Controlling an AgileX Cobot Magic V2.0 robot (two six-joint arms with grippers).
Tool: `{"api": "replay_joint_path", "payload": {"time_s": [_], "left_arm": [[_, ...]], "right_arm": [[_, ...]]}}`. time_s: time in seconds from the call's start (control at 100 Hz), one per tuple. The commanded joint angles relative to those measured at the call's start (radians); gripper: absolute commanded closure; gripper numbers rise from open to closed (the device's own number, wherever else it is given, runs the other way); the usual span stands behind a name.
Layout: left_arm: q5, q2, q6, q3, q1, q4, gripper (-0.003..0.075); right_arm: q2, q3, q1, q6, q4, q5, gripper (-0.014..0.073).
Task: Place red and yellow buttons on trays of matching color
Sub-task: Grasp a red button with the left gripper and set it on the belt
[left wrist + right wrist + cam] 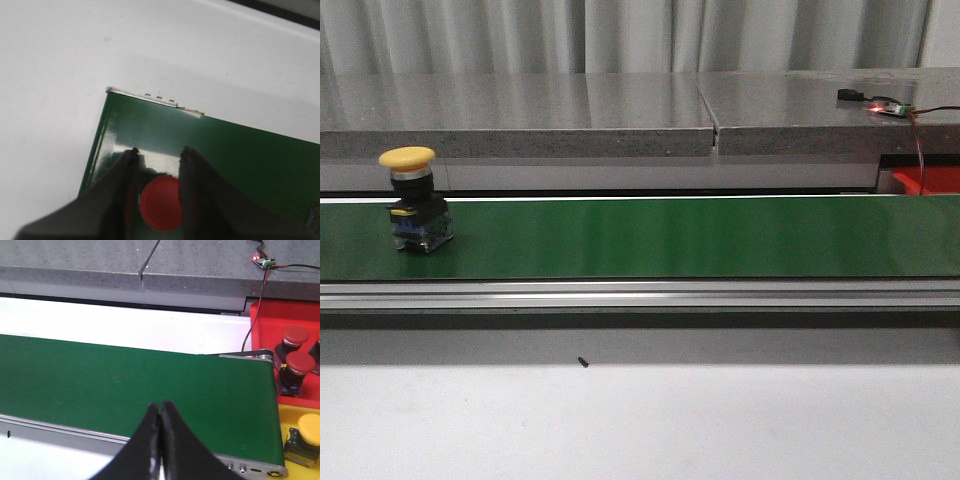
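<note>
The left pincer is partly open, and a red button sits right between its 2 fingers. The fingers are on each side of the round red cap, low in the middle of the left wrist picture. I cannot tell if they squeeze it yet. The button rests on the green belt, close to the belt's end.

The right pincer is closed tight and holds nothing. It hangs over the green belt, low in the middle of the right wrist picture.

A yellow button stands upright at the left side of the front picture, on the belt. I think the left arm is nearer to it, because it is far from the right end.

The trays are at the right edge of the right wrist picture. The red tray holds red buttons already. The yellow tray is below it and holds 1 yellow one. Nothing stands between the pincer and the trays.
</note>
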Motion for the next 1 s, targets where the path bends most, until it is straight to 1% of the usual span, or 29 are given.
{"api": "replay_joint_path", "payload": {"time_s": [0.0,0.25,0.33,0.45,0.63,0.8,0.99], "left_arm": [[-0.053,-0.070,0.029,-0.027,-0.035,-0.027,0.0736],[-0.059,-0.141,0.029,-0.027,-0.209,0.087,0.0739],[-0.060,-0.162,0.029,-0.025,-0.266,0.093,0.0739],[-0.078,-0.210,0.029,0.003,-0.325,0.094,0.0739],[-0.134,-0.320,0.029,0.107,-0.341,0.094,0.0739],[-0.190,-0.451,0.029,0.244,-0.341,0.092,0.0739],[-0.222,-0.599,0.029,0.387,-0.341,0.081,0.0739]], "right_arm": [[-0.003,-0.027,0.002,-0.008,0.019,-0.051,0.0661],[-0.003,-0.027,0.002,-0.008,0.019,-0.066,0.0661],[-0.003,-0.027,0.002,-0.008,0.019,-0.065,0.0661],[-0.003,-0.027,0.002,-0.008,0.019,-0.065,0.0661],[-0.003,-0.027,0.002,-0.008,0.019,-0.065,0.0661],[-0.003,-0.027,0.001,-0.008,0.020,-0.077,0.0661],[-0.003,-0.027,0.001,-0.008,0.020,-0.068,0.0661]]}}
